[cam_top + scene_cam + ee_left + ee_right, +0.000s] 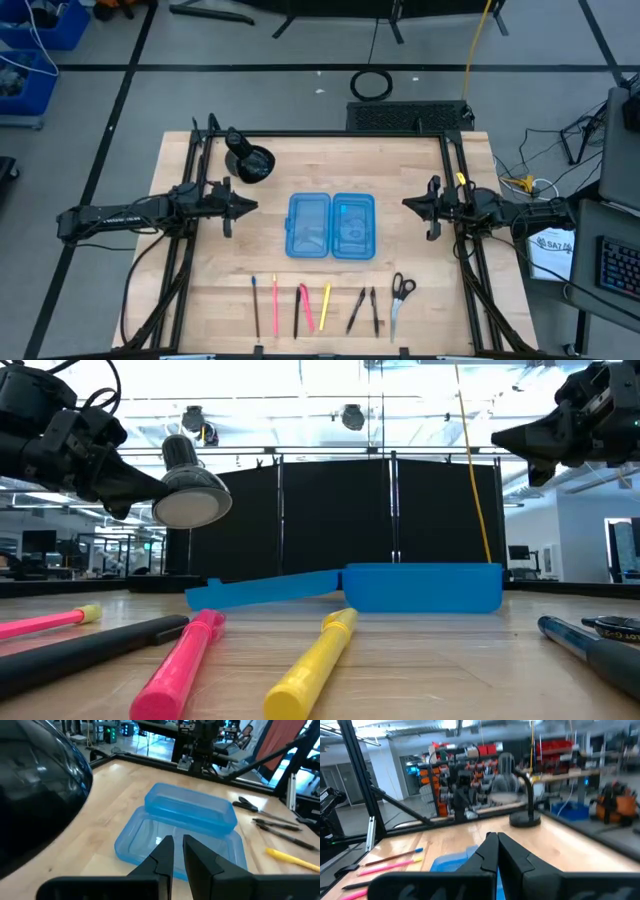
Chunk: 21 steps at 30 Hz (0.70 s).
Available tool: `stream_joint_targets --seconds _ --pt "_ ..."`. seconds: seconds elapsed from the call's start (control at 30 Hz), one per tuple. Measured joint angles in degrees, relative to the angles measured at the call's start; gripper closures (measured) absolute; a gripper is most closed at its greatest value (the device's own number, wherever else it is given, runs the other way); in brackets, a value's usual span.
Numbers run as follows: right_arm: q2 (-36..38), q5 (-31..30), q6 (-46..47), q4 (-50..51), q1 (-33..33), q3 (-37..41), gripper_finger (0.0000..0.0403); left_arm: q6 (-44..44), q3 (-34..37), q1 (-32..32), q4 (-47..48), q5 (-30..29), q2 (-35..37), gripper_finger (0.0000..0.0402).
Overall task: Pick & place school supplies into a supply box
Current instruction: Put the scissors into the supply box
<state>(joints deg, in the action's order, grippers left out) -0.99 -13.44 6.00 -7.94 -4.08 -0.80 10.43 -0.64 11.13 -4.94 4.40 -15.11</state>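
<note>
Lying open at the centre of the wooden table (pixel 200 300), the supply box (pixel 331 226) presents both shallow blue halves upward, hinge between them, so that items can be lowered straight in; both halves appear to hold no supplies yet.

The school supplies are laid in a row along the near edge, well apart from the box and spaced from one another, an arrangement that probably leaves room for fingers on either side of each item. From left to right: a brown pencil (pixel 255 306), a pink pen (pixel 275 304), a dark pen beside another pink one (pixel 303 309), a yellow pen (pixel 325 306), two black pens (pixel 365 310), and the scissors (pixel 399 301).

The left gripper (pixel 250 207) hovers left of the box, jaws a narrow slit apart and holding nothing. The right gripper (pixel 408 204) hovers right of the box, jaws closed, also holding nothing. Both point inward at the box, level with it, and neither is over the row.

A black round stand (pixel 250 162) occupies the far-left corner. A black frame borders the table. Beyond it lie grey floor, cables, a blue bin (pixel 40 25) and workshop shelving.
</note>
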Motion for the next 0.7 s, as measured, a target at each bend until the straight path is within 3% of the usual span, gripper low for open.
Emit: stream_joint_targets --seconds 0.17,0.37,0.53,0.7 --pt "-0.2 0.1 -5.3 -8.8 -0.2 -1.6 0.0402 -0.9 0.0 0.0 -1.8 -0.5 0.0 0.0355" --pt "-9.6 -3.1 -4.0 -3.5 -4.4 -12.0 0.0389 -6.5 0.0 0.0 -6.1 -1.1 0.0 0.0355" --pt "-30.8 -13.7 -1.0 2.2 -12.2 -27.3 0.0383 -13.1 0.0 0.0 -14.6 -2.9 0.0 0.0355" --pt "-55.2 -31.5 6.8 28.0 -20.2 -56.8 0.0383 -18.7 0.0 0.0 -22.2 -3.1 0.0 0.0355"
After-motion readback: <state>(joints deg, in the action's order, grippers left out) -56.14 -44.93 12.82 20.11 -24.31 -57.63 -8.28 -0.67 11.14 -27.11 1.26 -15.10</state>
